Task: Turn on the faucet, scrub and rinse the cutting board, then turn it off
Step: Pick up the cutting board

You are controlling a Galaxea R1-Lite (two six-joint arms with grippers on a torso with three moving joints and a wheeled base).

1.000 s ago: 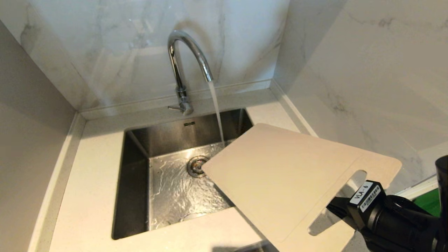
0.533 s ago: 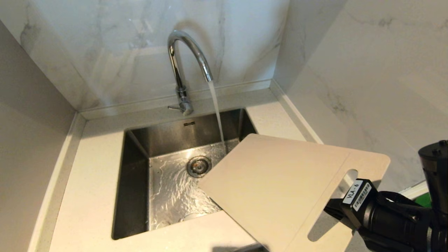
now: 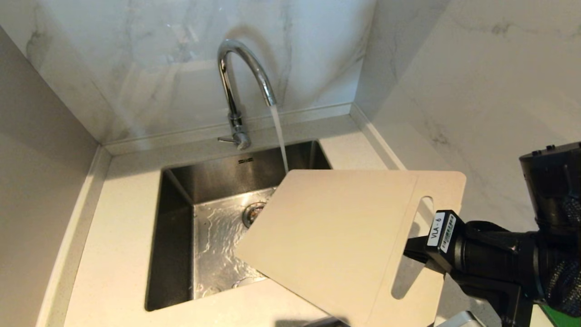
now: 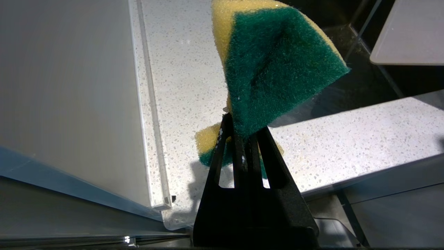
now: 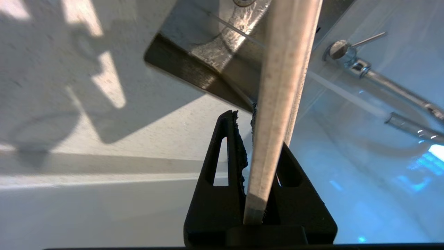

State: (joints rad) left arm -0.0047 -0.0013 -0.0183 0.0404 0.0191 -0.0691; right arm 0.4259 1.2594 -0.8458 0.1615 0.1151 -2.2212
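Note:
The chrome faucet [image 3: 236,86] runs, and its stream [image 3: 279,136] drops out of sight right at the far edge of the cutting board [image 3: 336,236]. The pale beige board is held tilted over the right half of the sink [image 3: 177,236]. My right gripper [image 3: 415,254] is shut on the board's handle end beside the slanted cutout. In the right wrist view the board's edge [image 5: 284,86] runs between the right gripper's [image 5: 256,121] jaws, with the faucet [image 5: 381,83] beyond. My left gripper [image 4: 242,128], outside the head view, is shut on a green-and-yellow sponge [image 4: 274,66] above the speckled counter [image 4: 347,139].
Marble walls close in behind and to the right of the sink. White counter [image 3: 122,227] runs along the sink's left and front. A bright green flat object [image 3: 560,315] shows at the bottom right behind my right arm. Water ripples over the sink's drain [image 3: 252,213].
My right arm has swung the cutting board left and turned it, so its far edge now meets the water stream and covers more of the sink. The faucet keeps running.

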